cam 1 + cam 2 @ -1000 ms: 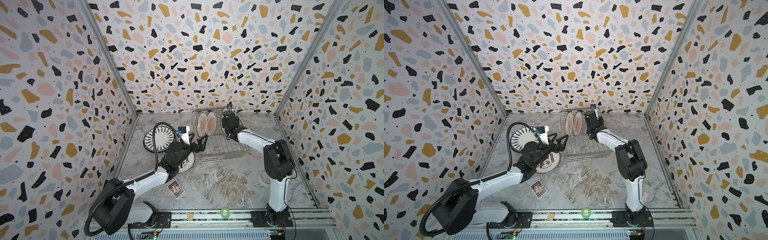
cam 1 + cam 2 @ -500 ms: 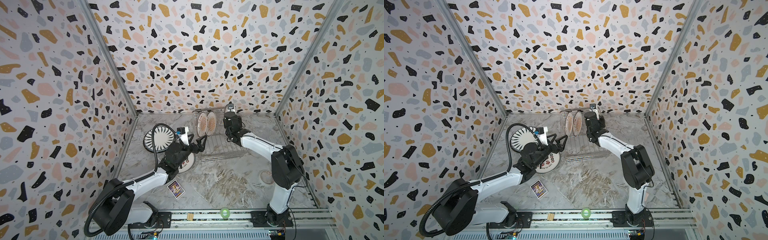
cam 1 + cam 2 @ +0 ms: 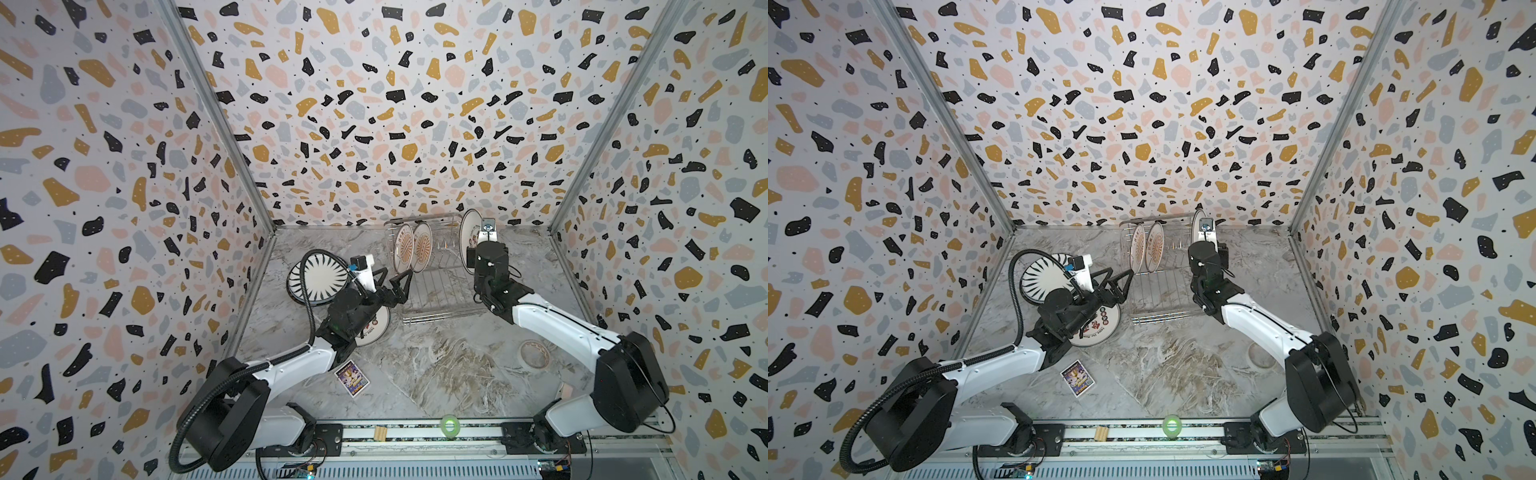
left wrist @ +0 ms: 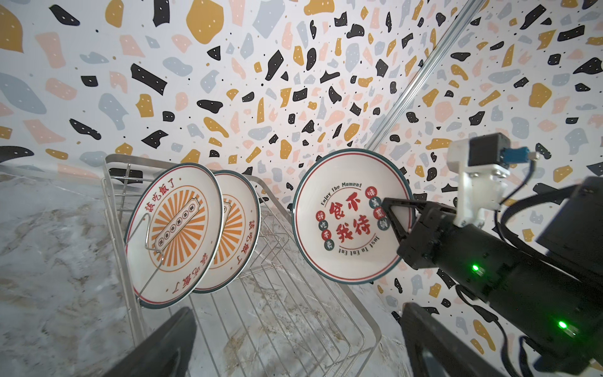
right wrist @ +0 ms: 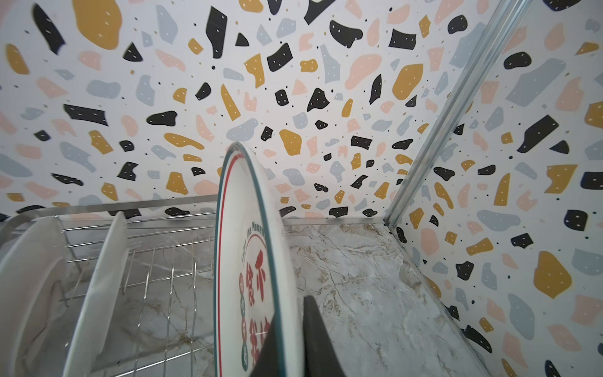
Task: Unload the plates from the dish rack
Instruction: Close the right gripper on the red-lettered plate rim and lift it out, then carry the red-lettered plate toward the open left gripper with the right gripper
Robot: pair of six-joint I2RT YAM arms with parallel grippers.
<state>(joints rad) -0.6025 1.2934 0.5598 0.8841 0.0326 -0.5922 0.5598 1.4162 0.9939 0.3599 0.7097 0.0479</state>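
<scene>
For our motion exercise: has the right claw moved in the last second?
Yes: the right claw, gripping a plate, shifted right toward the dish rack's right edge.

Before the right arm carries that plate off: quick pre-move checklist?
1. Right gripper fingers shut on the red-character plate: ok.
2. Held plate's lower rim clear of the dish rack: cannot tell.
3. Left gripper open and empty: ok.
4. Left gripper away from the held plate, at the rack's other side: ok.
5. Bare table right of the rack for set-down: ok.
6. Rack emptied: not ok, two sunburst plates stand in it.
</scene>
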